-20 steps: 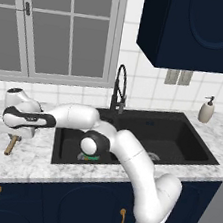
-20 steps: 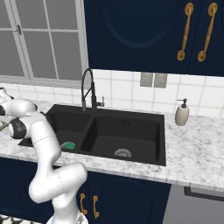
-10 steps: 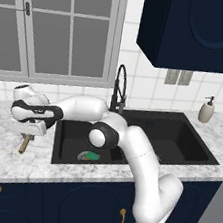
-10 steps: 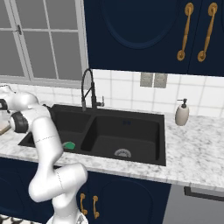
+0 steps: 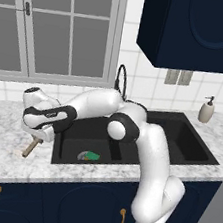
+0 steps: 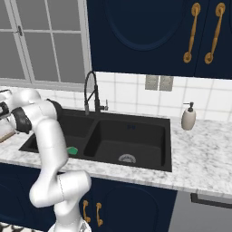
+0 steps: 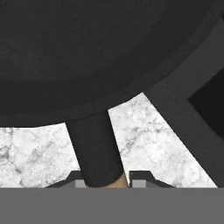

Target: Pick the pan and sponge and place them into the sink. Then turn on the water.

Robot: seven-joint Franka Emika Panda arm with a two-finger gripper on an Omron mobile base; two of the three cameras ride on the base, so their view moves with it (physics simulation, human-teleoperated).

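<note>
My gripper is shut on the pan, holding it by the handle just left of the sink. The light-brown handle end sticks out below the hand over the counter; the arm hides the bowl. In the hand view the black pan spreads across the top, and its dark neck runs down between my fingertips. The sink's rim crosses to the right of the pan. The green sponge lies on the floor of the left basin, also seen as the sponge.
A tall black faucet rises behind the sink's middle. A soap dispenser stands on the marble counter at the far right. A window is behind the left counter, and dark cabinets hang above the right.
The hand has carried the pan to the right, from over the left counter to the sink's left edge. The sponge has stayed in the left basin.
</note>
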